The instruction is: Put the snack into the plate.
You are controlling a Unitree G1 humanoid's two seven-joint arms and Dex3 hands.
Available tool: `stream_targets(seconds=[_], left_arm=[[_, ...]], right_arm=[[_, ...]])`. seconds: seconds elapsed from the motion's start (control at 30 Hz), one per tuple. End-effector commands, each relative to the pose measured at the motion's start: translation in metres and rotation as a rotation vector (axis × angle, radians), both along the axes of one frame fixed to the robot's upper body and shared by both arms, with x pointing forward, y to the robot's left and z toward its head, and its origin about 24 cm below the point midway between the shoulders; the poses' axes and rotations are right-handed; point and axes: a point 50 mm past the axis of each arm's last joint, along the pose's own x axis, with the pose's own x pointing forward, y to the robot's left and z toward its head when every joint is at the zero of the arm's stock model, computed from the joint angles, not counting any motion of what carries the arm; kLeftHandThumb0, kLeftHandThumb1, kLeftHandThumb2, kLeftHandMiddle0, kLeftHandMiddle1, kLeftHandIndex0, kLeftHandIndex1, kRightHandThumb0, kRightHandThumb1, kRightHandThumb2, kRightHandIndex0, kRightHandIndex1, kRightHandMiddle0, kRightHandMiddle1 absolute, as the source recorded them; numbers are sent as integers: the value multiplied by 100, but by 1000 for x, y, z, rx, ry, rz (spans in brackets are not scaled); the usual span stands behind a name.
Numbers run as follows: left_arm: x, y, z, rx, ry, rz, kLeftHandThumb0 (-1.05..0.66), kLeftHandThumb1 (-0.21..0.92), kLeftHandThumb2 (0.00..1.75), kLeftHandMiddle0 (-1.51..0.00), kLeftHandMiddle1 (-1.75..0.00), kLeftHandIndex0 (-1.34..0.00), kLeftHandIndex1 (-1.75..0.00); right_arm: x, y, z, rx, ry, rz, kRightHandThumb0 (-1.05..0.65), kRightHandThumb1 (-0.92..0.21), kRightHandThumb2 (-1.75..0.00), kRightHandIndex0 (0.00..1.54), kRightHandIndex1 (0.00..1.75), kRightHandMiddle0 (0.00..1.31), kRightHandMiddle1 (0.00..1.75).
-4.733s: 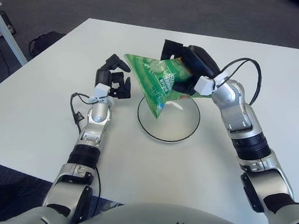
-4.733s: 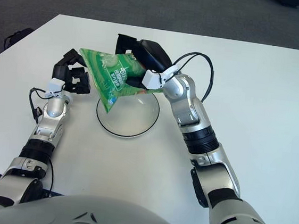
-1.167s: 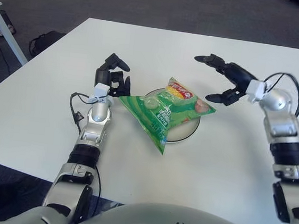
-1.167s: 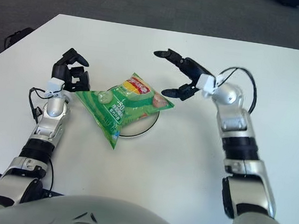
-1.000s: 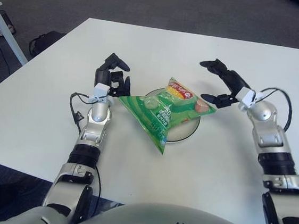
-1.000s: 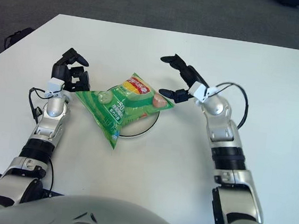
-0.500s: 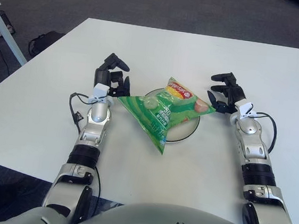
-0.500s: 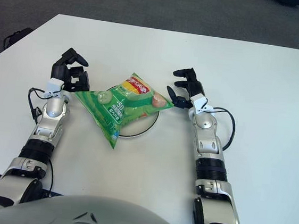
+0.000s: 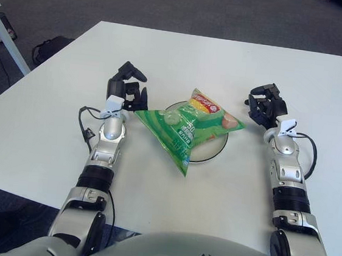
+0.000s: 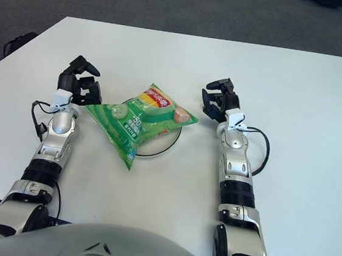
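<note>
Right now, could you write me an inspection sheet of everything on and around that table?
Surface: white table, flat.
Job's things: green snack bag lies across the plate, its corners overhanging the rim.
Clutter: nothing seen on the table.
Hands: left hand rests beside the bag's left corner, fingers curled, holding nothing; right hand is right of the plate, fingers curled, holding nothing.
Cables: black cable loops at the left wrist; another cable loop at the right wrist.
Surroundings: dark carpet floor; black bag on it at left.

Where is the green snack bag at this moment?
The green snack bag lies across the plate at the table's centre, between the left hand and the right hand, its lower corner overhanging the plate's rim.
</note>
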Motion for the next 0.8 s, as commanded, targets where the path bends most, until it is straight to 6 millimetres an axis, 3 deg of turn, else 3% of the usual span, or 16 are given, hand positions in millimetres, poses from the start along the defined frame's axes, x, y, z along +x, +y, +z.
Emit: stream_targets(seconds=[0.0,0.13,0.2,0.23,0.53,0.77], left_arm=[[-39,5,-71,-51,279,57,-53,21,145,-139,-175,-70,-175],[-39,3,-70,-63,275,52,-53,20,146,-140,-175,-71,-175],[-40,3,-70,-67,276,51,-54,19,147,-140,-175,-72,-175],[-40,3,-71,-69,277,50,-54,19,147,-140,-175,-72,-175],[-40,3,-69,-57,286,44,-54,19,148,-140,-175,-72,-175],[-41,3,-67,-51,277,26,-53,20,146,-139,-175,-71,-175]], right_arm=[[-10,1,-22,73,64,-28,-37,-73,-78,39,137,30,175],[-14,0,-30,86,90,-31,-38,-68,-85,42,139,33,175],[-16,-1,-32,81,97,-31,-16,-61,-91,45,144,37,175],[-16,-2,-33,77,97,-31,-13,-59,-92,45,145,37,175],[-39,-1,-52,-474,-77,-13,-1,-41,-112,58,147,45,175],[-43,0,-60,-414,-49,2,-1,-37,-117,62,145,48,175]])
